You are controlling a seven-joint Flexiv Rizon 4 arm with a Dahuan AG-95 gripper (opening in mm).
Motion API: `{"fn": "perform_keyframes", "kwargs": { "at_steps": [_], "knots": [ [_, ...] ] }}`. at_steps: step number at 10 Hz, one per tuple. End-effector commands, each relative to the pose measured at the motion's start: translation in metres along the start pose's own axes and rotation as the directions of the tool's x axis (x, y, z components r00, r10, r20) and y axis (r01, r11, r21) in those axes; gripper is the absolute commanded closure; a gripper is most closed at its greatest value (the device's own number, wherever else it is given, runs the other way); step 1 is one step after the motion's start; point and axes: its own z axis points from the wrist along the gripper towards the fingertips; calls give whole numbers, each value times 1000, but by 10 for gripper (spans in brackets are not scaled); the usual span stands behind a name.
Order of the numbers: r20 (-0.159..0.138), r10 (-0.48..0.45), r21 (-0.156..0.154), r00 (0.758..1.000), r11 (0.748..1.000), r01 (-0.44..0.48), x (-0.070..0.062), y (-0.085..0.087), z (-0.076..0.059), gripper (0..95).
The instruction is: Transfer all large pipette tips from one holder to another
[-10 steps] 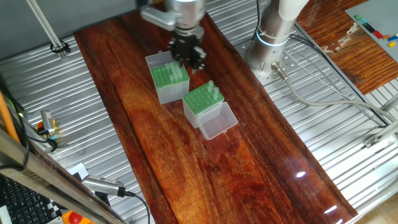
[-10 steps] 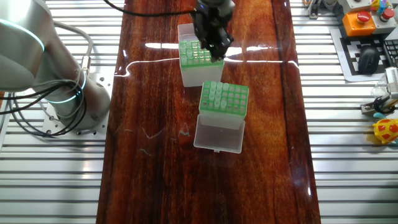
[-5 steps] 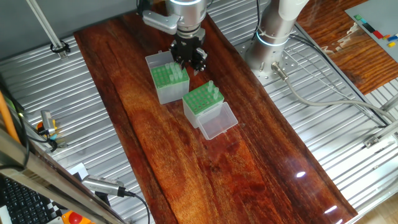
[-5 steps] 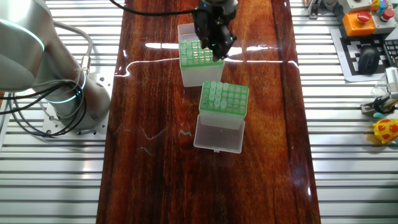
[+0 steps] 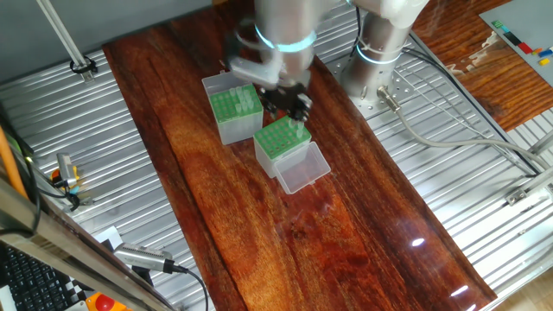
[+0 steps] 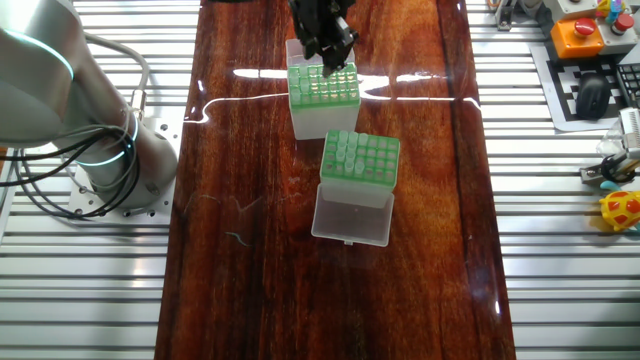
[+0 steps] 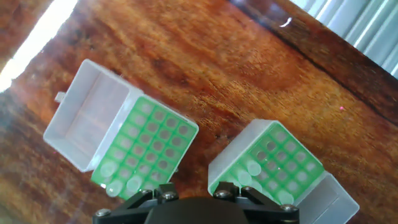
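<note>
Black gripper hung above the two boxes, near the far edge of the grey-sided holder; whether its fingers were apart or together I cannot tell. Just beside stood the clear-sided holder, lid open, a few pipette tips along one edge of its green grid. Bare dark wooden table lay open around both
</note>
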Motion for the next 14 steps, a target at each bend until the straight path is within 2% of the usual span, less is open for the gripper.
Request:
{"fn": "perform_keyframes", "kwargs": {
  "at_steps": [1,3,4,7,11,14],
  "knots": [
    [3,-35,-10,999,999,35,3,-1,-2,570],
    [-1,-66,-42,998,997,66,3,-1,-2,570],
    [-15,-72,-50,997,996,71,-3,8,2,570],
    [-28,-65,-50,998,997,63,-9,28,17,570],
    [-28,-81,-48,996,996,79,-5,32,26,570],
    [-23,-84,-43,996,996,83,3,35,33,570]
  ]
}}
